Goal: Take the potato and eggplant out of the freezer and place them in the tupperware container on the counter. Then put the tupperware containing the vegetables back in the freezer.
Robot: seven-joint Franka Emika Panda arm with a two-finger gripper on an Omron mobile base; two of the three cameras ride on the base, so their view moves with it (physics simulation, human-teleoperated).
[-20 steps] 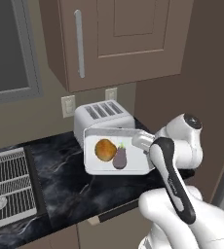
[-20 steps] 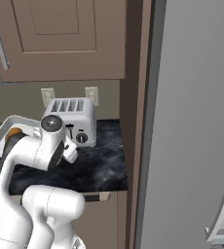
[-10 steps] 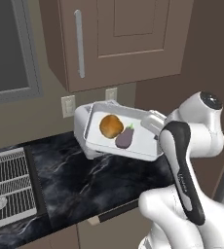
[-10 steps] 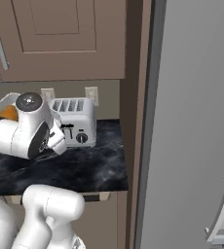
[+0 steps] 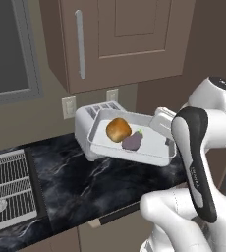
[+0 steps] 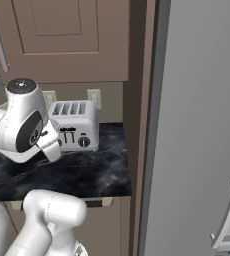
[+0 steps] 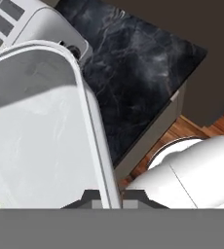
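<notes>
While lifted, one tupperware container [image 5: 156,150] carries one potato [image 5: 118,130]; one eggplant [image 5: 132,141].

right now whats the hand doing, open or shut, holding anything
hand: shut on the rim of the tupperware container, holding it up off the counter with the potato and eggplant inside.

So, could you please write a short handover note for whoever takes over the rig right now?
Gripper: fingers shut on the rim of the tupperware container, holding it in the air above the counter, in front of the toaster.
Potato and eggplant lie side by side in the container.
Done: both vegetables are in the container, and it is lifted.
Left: carry it to the freezer, whose door stands open, and set it inside.
</notes>
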